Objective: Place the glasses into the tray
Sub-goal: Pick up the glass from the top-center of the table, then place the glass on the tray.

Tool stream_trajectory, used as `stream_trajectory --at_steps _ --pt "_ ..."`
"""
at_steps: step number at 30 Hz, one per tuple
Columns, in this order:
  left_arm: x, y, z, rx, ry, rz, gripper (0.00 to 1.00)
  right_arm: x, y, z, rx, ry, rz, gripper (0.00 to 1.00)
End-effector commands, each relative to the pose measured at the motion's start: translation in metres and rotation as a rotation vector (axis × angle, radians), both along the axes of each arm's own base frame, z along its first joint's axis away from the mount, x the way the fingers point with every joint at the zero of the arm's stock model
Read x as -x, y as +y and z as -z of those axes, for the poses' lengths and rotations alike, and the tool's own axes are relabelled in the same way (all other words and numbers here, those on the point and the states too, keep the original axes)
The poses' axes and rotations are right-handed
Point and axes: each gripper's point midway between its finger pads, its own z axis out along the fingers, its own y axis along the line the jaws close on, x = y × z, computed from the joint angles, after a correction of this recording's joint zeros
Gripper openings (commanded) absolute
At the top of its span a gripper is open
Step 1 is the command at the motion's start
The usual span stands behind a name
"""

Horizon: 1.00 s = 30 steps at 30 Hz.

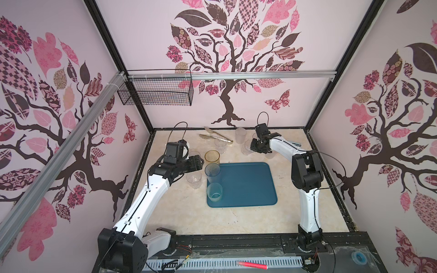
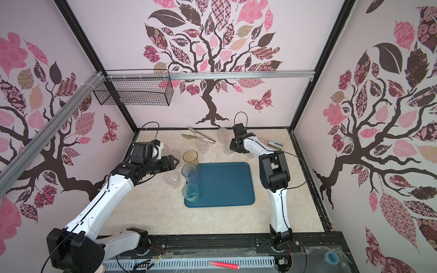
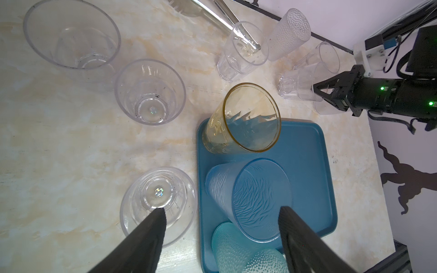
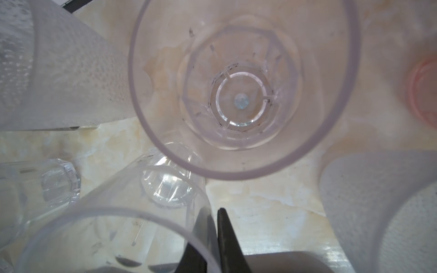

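Left of the tray (image 1: 248,186), on the surface (image 1: 184,212): three clear tumblers (image 3: 150,92) stand upright, not yet moved; the nearest is just beside the tray's edge.
Left end effector (image 1: 201,163): spread wide and holding nothing, above the tray's left edge and that nearest tumbler; probably poised to take it.
Tray: dark blue, flat on the surface, mostly bare.
Glasses in tray: amber glass (image 1: 212,157), rippled glass (image 1: 212,171) and dimpled glass (image 1: 214,192), upright in a row along the left edge; keeping them to one side seemingly leaves room for the rest.
Tongs (image 1: 216,137): steel, lying behind the tray; not part of the job.
Back group: more glasses behind the tray, among them a frosted glass (image 1: 240,135).
Right end effector (image 3: 316,89): pressed together on the rim of a faceted glass (image 3: 295,82), one finger inside, one outside; the thin wall likely suits a pinch better than the wide body.
Pink glass (image 4: 423,94): near the pinched one.
Stapler (image 2: 275,143): at the back right.
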Motion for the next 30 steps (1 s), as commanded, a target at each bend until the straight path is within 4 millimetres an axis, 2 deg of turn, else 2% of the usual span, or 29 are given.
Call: stream_trajectory --at_steps 1,8,12,14,17,21,24,27,30 --pt "0.003 0.001 0.012 -0.024 0.014 0.015 0.79 0.014 0.012 -0.043 -0.036 -0.043 -0.043 0.07" --pt "0.002 0.002 0.011 -0.03 0.004 0.009 0.79 0.037 0.012 -0.058 -0.04 -0.042 -0.067 0.05" --pt "0.001 0.004 0.011 -0.04 0.0 -0.002 0.79 0.048 0.009 -0.074 -0.013 -0.06 -0.081 0.04" --pt "0.001 0.009 0.011 -0.06 -0.003 -0.018 0.79 0.056 0.013 -0.082 0.0 -0.062 -0.106 0.04" --pt "0.001 0.02 0.006 -0.103 -0.018 -0.059 0.79 0.079 0.028 -0.09 0.046 -0.053 -0.175 0.04" --pt "0.001 0.034 0.001 -0.129 -0.028 -0.111 0.79 0.119 0.046 -0.079 0.114 0.009 -0.268 0.03" --pt "0.002 0.038 0.002 -0.127 -0.03 -0.121 0.79 0.142 0.054 -0.072 0.175 0.042 -0.313 0.03" --pt "0.001 0.037 0.006 -0.116 -0.021 -0.124 0.79 0.158 0.073 -0.065 0.208 0.066 -0.37 0.04" --pt "0.001 0.034 0.009 -0.095 -0.015 -0.12 0.79 0.161 0.084 -0.052 0.254 0.094 -0.4 0.05"
